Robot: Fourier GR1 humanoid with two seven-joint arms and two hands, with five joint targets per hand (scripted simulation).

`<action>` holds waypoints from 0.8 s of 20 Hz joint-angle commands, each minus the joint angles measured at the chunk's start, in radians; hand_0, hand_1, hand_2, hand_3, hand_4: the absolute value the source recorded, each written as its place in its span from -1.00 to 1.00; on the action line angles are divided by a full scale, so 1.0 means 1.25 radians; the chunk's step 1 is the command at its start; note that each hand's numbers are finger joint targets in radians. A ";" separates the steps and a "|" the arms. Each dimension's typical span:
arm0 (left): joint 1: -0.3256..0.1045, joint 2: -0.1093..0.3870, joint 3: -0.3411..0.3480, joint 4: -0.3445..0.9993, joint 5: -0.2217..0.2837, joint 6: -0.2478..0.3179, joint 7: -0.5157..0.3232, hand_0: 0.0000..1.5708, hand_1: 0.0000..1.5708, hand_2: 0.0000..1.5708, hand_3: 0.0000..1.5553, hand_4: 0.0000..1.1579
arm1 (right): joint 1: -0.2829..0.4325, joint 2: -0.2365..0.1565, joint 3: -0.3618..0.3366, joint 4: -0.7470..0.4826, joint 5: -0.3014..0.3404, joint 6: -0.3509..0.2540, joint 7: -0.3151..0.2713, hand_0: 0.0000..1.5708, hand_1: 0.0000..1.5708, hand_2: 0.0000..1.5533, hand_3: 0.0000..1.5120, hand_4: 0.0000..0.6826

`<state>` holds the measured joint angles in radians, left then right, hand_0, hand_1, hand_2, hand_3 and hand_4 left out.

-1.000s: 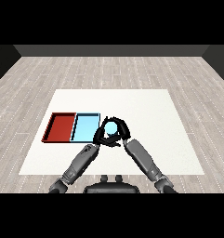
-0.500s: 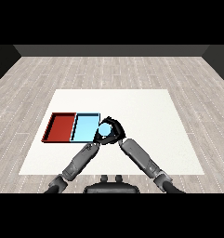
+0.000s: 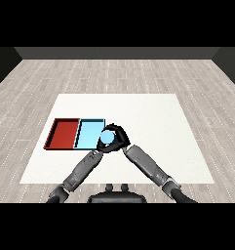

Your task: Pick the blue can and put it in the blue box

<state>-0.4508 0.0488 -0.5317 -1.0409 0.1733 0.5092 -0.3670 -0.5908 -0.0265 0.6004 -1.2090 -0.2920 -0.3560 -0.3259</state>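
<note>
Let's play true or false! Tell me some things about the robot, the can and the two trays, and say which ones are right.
1. The right hand holds the blue can. True.
2. The can sits in the red tray. False: the hand holds it at the right edge of the light blue tray.
3. The red tray lies left of the light blue tray. True.
4. The left hand holds a second can. False: only one can shows, and it is in the right hand.
</note>
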 commanded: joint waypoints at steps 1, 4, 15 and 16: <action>0.028 -0.037 -0.018 -0.002 0.025 0.046 -0.067 0.21 0.21 0.23 0.09 0.19 | 0.001 0.020 0.057 0.038 -0.049 -0.027 -0.046 0.84 0.84 0.87 0.84 0.77; -0.030 -0.037 -0.002 0.037 0.049 0.022 -0.014 -0.07 -0.07 0.05 -0.18 0.16 | 0.013 0.020 0.038 -0.006 -0.045 -0.017 -0.008 0.83 0.83 0.87 0.84 0.76; -0.002 -0.038 0.027 0.031 0.111 -0.027 -0.002 1.00 1.00 0.97 0.89 0.13 | -0.005 0.020 -0.050 -0.021 -0.125 0.074 0.025 0.59 0.59 0.67 0.61 -0.20; -0.030 -0.038 0.045 0.100 0.133 -0.054 -0.047 1.00 1.00 0.97 0.89 0.32 | -0.003 0.020 -0.038 0.035 -0.122 0.066 -0.008 0.39 0.39 0.44 0.06 -1.00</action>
<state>-0.4580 0.0228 -0.5025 -0.9799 0.3165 0.4647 -0.4243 -0.5821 -0.0201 0.5742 -1.2090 -0.3843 -0.3187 -0.3236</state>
